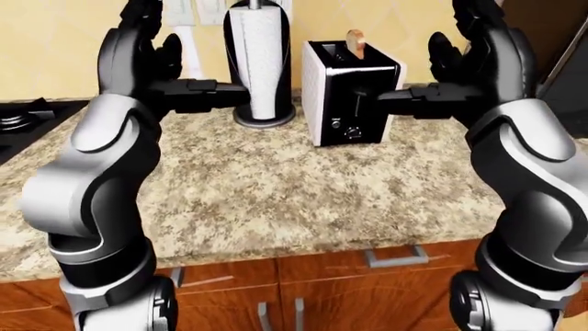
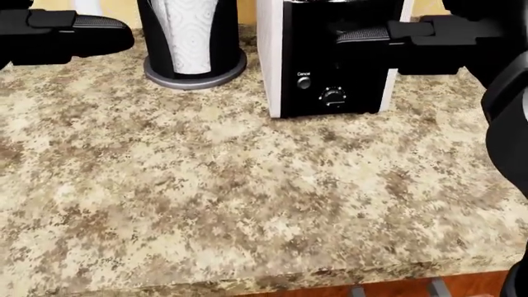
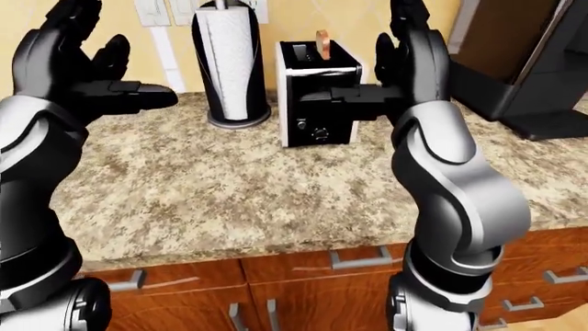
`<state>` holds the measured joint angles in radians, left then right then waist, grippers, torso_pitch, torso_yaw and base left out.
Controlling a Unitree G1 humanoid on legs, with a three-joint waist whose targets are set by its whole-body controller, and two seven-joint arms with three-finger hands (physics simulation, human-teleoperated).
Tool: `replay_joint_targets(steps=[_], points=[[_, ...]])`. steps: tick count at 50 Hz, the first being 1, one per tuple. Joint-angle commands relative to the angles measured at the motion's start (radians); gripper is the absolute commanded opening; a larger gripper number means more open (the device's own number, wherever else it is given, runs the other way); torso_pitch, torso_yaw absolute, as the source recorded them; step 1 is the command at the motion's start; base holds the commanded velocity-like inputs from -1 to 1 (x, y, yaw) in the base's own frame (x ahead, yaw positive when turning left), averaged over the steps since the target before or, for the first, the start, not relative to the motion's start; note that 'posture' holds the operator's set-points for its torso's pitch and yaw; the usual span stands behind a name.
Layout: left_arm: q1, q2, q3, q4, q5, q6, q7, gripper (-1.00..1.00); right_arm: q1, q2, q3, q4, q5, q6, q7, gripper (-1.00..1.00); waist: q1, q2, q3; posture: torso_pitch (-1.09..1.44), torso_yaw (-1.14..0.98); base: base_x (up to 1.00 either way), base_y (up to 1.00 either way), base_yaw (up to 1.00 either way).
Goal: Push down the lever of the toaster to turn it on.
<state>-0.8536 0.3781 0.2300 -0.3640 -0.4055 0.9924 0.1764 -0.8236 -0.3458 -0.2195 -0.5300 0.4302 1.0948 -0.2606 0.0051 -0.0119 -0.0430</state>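
The boxy toaster with white sides and a black end panel (image 1: 353, 93) stands far back on the speckled beige granite counter (image 2: 247, 204), right of centre, with a slice of toast (image 1: 353, 43) poking from its slot. On its black face sit a small Cancel button (image 2: 304, 82) and a round dial (image 2: 332, 96). The black three-fingered right hand (image 1: 478, 65) is raised just beside the toaster's right, fingers spread upward and one finger (image 2: 367, 37) lying across the upper face; it grips nothing. Left of the toaster is a black paper-towel holder with a white roll (image 1: 259, 65). Further left, the left hand (image 3: 78, 65) hovers open and empty. Wooden cabinet drawers with metal handles (image 3: 363, 258) run below the near counter edge.
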Motion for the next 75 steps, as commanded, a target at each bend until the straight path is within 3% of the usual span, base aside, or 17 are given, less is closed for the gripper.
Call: replay_joint_targets(steps=[1,6,8,12,18,26,32,44,48,59,75], points=[[-0.049,0.007,-0.003,-0.030,-0.033,0.048,-0.005,1.00,-0.029,-0.008,-0.007,-0.015,-0.006,-0.034,0.008,1.00,-0.001,0.001,-0.026,-0.20,0.00,0.00,0.00,0.00],[-0.042,0.002,-0.021,-0.025,-0.015,0.065,-0.028,1.00,-0.028,-0.003,-0.001,-0.017,-0.010,-0.032,0.007,1.00,0.002,0.001,-0.059,-0.25,0.00,0.00,0.00,0.00],[-0.012,-0.006,-0.024,-0.041,0.016,-0.020,-0.043,1.00,-0.019,0.001,0.004,-0.010,-0.019,-0.043,0.014,1.00,0.002,0.001,-0.073,-0.26,0.00,0.00,0.00,0.00],[-0.006,-0.013,-0.021,-0.034,0.037,-0.027,-0.052,1.00,-0.022,0.016,0.019,-0.008,-0.034,-0.040,0.018,1.00,0.001,0.000,-0.096,-0.26,0.00,0.00,0.00,0.00],[-0.001,-0.028,-0.020,-0.033,0.056,-0.049,-0.055,1.00,-0.020,0.040,0.059,0.048,-0.095,-0.094,0.050,1.00,0.004,0.000,-0.115,-0.26,0.00,0.00,0.00,0.00],[-0.013,-0.026,0.002,-0.021,0.024,-0.061,-0.025,1.00,-0.097,0.082,0.112,0.232,-0.224,-0.189,0.119,1.00,0.007,0.004,-0.132,-0.26,0.00,0.00,0.00,0.00],[-0.023,-0.019,-0.018,-0.023,0.000,-0.031,-0.018,1.00,-0.126,0.110,0.115,0.311,-0.281,-0.225,0.161,1.00,0.013,0.006,-0.147,-0.29,0.00,0.00,0.00,0.00],[-0.038,-0.021,-0.045,-0.038,0.027,0.032,-0.053,1.00,-0.150,0.138,0.109,0.371,-0.316,-0.250,0.180,1.00,0.025,0.009,-0.218,-0.41,0.00,0.00,0.00,0.00],[-0.033,-0.041,-0.010,-0.054,0.026,-0.022,-0.045,1.00,-0.135,0.142,0.120,0.398,-0.323,-0.277,0.183,1.00,0.029,0.006,-0.238,-0.43,0.00,0.00,0.00,0.00],[-0.038,-0.018,0.002,-0.055,-0.039,-0.040,0.002,1.00,-0.140,0.160,0.126,0.496,-0.338,-0.341,0.192,1.00,0.026,0.006,-0.251,-0.43,0.00,0.00,0.00,0.00],[-0.031,-0.003,-0.005,-0.050,-0.060,-0.055,0.015,1.00,-0.107,0.207,0.158,0.417,-0.362,-0.275,0.209,1.00,0.019,0.008,-0.250,-0.43,0.00,0.00,0.00,0.00]])
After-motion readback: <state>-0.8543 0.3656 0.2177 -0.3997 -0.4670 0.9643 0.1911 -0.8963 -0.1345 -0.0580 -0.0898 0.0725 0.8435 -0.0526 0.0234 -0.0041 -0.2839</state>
